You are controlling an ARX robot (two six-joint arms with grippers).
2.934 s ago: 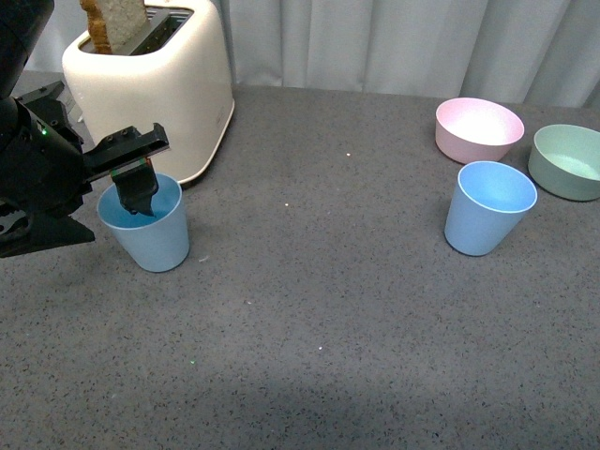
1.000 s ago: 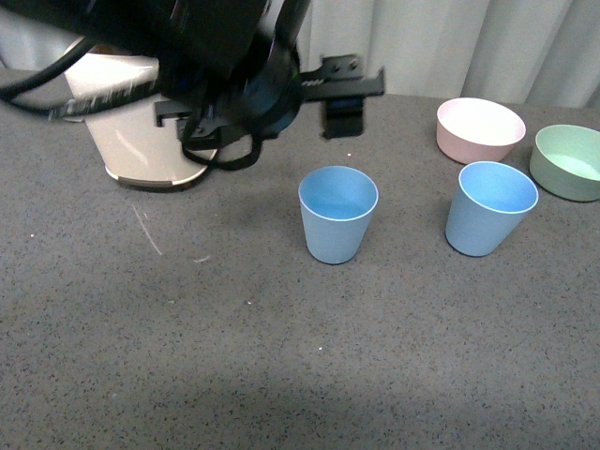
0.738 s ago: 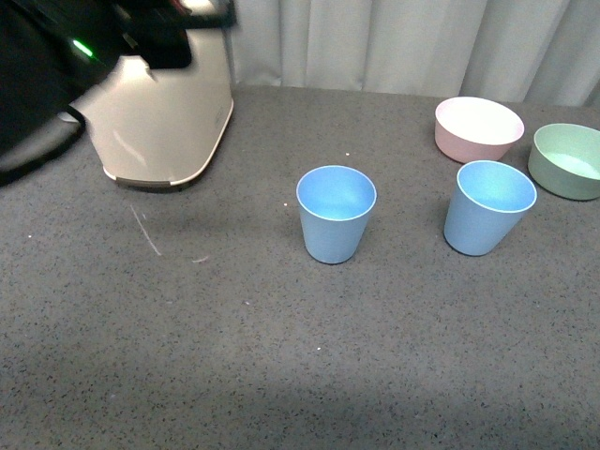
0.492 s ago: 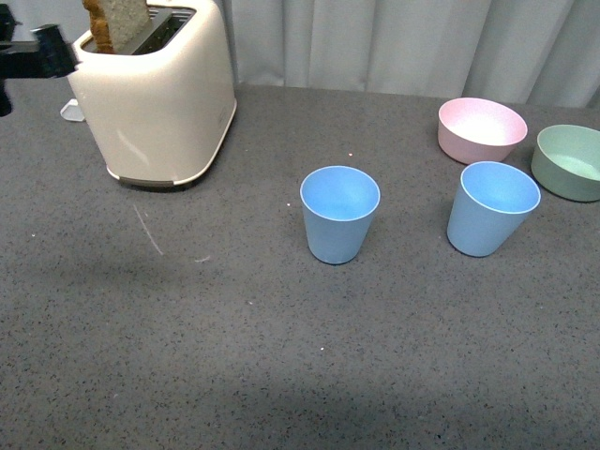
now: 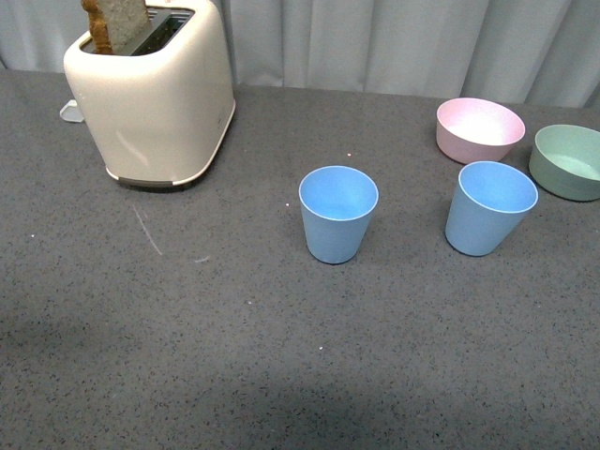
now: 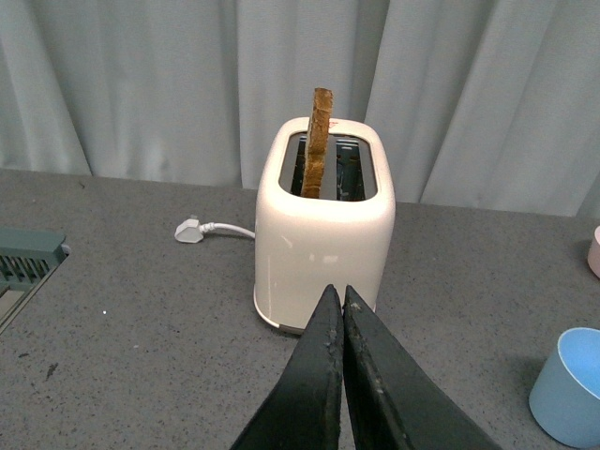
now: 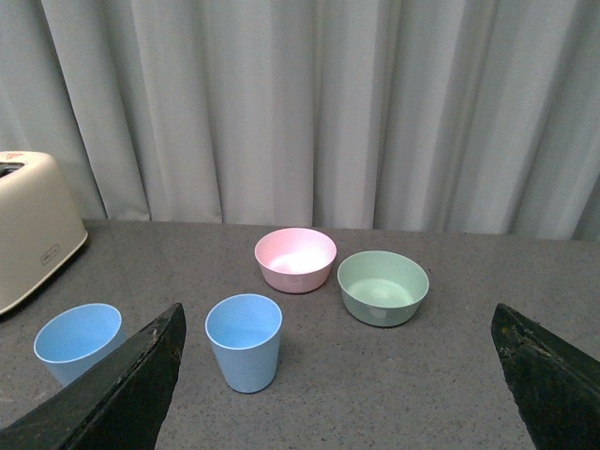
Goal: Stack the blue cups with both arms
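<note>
Two light blue cups stand upright and apart on the grey table. One blue cup (image 5: 337, 214) is at the middle, the other blue cup (image 5: 490, 207) to its right, in front of the bowls. Neither arm shows in the front view. My left gripper (image 6: 337, 305) is shut and empty, held above the table facing the toaster; a blue cup (image 6: 569, 387) shows at that view's edge. My right gripper (image 7: 337, 361) is open wide and empty, held back from the cups; both cups show there, one (image 7: 244, 341) between the fingers, the other (image 7: 77, 340) beside a fingertip (image 7: 141, 370).
A cream toaster (image 5: 155, 94) with a slice of bread stands at the back left, its white plug (image 6: 192, 230) behind it. A pink bowl (image 5: 479, 128) and a green bowl (image 5: 567, 161) sit at the back right. A grey curtain hangs behind the table.
The left arm carried one blue cup from beside the toaster to the table's middle, let it go, then swung back left out of the front view.
</note>
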